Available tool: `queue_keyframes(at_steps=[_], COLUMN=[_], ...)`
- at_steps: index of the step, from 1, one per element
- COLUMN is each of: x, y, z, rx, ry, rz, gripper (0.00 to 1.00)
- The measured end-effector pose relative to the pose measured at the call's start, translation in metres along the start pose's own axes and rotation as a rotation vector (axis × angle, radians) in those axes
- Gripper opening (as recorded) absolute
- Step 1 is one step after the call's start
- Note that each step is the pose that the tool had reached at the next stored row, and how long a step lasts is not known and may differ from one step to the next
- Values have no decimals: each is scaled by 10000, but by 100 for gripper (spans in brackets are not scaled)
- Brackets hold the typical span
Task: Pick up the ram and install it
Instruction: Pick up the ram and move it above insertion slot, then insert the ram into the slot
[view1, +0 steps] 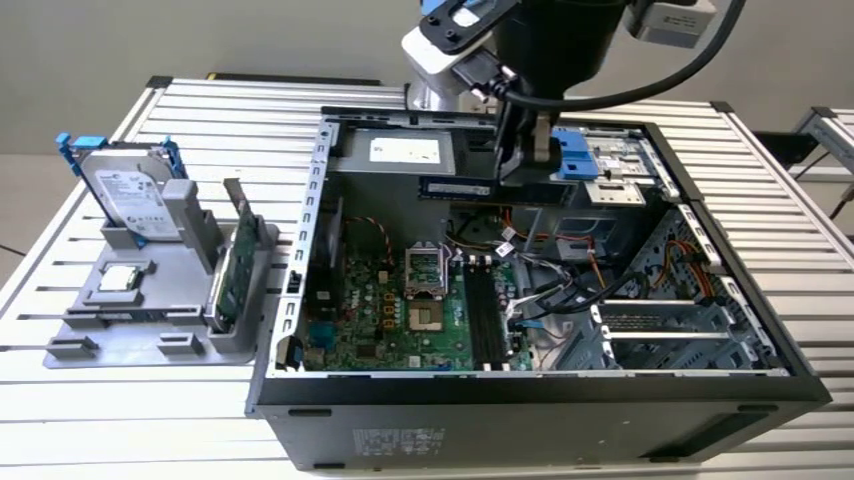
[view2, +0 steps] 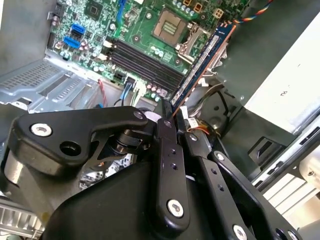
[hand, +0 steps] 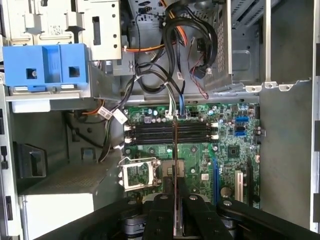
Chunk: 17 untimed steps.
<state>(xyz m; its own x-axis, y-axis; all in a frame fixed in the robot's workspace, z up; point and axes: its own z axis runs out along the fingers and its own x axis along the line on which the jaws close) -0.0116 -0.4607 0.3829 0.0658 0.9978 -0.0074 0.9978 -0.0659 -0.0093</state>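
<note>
My gripper (view1: 518, 175) is shut on the ram (view1: 461, 187), a thin dark-blue stick, and holds it by one end. In the exterior view the ram hangs level above the back of the open computer case (view1: 307, 260). In the second wrist view the ram (view2: 202, 65) runs out from the gripper (view2: 170, 117) over the motherboard. Seen from the first wrist view, the ram (hand: 174, 150) is edge-on, a thin line rising from the gripper (hand: 175, 202) and crossing the black memory slots (hand: 150, 134). The ram is above the slots (view1: 483, 315), not in one.
On the exterior view's left, a grey fixture (view1: 134, 320) holds a silver hard drive (view1: 134, 195) with blue rails and a green expansion card (view1: 234, 265). Inside the case are the CPU socket (hand: 136, 175), a blue bracket (hand: 47, 67) and loose cables (hand: 175, 60).
</note>
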Motion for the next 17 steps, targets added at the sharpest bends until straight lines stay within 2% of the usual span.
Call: queue_keyframes(at_steps=[17], x=[15], y=[224], z=[12], rx=[0], ry=[-1], rz=[0], gripper=[0])
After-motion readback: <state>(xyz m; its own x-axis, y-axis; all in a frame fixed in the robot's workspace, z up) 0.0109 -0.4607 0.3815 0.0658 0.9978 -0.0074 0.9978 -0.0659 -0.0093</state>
